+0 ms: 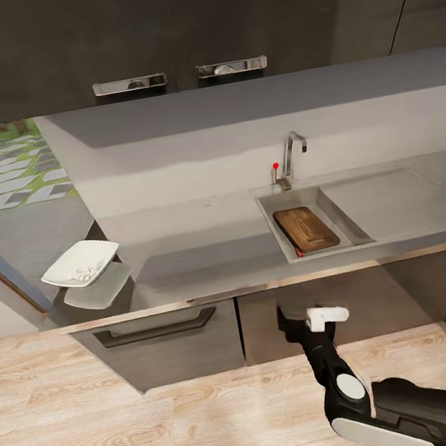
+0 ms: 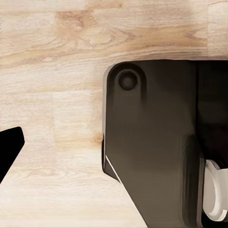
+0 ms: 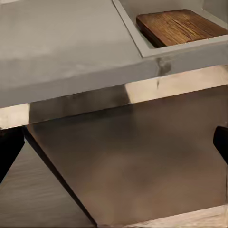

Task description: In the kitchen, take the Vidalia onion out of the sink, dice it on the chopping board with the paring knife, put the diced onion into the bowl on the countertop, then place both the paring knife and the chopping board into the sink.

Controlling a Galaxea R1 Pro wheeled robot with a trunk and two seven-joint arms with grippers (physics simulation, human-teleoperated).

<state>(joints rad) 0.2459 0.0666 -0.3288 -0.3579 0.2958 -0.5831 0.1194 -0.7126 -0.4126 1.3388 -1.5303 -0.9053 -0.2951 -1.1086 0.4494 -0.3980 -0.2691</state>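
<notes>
Chopping board (image 1: 307,228) in sink (image 1: 269,204), above our spread, empty right gripper (image 1: 298,326); we back away without bumping the countertop (image 1: 206,255).

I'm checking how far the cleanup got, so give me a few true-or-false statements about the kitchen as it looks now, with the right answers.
1. The chopping board lies inside the sink. True.
2. The bowl is empty. False: small pale bits lie in it.
3. The bowl sits on the drainboard beside the tap. False: it stands at the far left end of the countertop, well away from the sink.
4. The right gripper hangs below the countertop's edge, in front of the cabinets. True.
5. The right gripper is clamped on the chopping board. False: it holds nothing, and the right wrist view shows its fingers spread apart with only the cabinet front between them.
</notes>
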